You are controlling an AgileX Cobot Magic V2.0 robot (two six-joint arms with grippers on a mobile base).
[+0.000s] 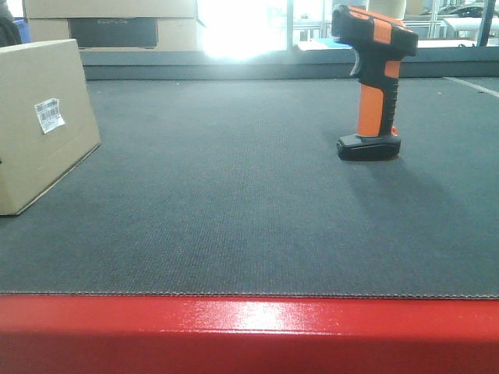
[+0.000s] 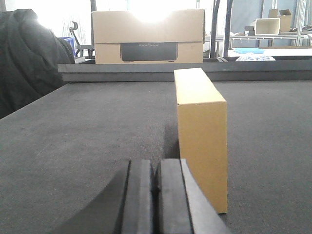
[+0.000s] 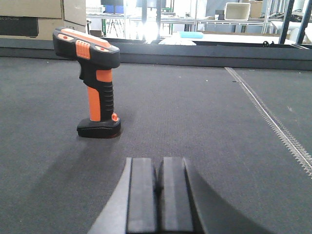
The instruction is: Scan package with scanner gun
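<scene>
In the front view we see both task items at once: the box [image 1: 39,125] at the left edge, cut off by the frame, and the scanner [image 1: 374,82] standing upright on its base at the right, farther back. The two are well apart, with bare bench [image 1: 234,218] between them. Neither hand appears in this view.

Only the front view shows the white barcode label [image 1: 49,114] on the box's right-facing side. The left wrist view shows the box end-on, narrow and tall, with no label visible. There the left hand [image 2: 155,195] sits low at the near edge, its two black pads pressed together, gripping nothing. The box stands just right of it and slightly beyond.

The right wrist view shows the right hand [image 3: 157,200] with pads likewise pressed together and holding nothing. The scanner [image 3: 92,83] stands ahead and to the left, apart from the hand.

The box is plain tan cardboard with sharp corners. The scanner is pistol-shaped, black with orange grip and top panels, on a flat black foot. The bench is covered in dark grey ribbed fabric; a stitched seam [image 3: 273,122] runs far to near on the right. A glossy red strip [image 1: 249,335] borders the near side, and a low dark rail [image 1: 257,62] closes the far side.
</scene>
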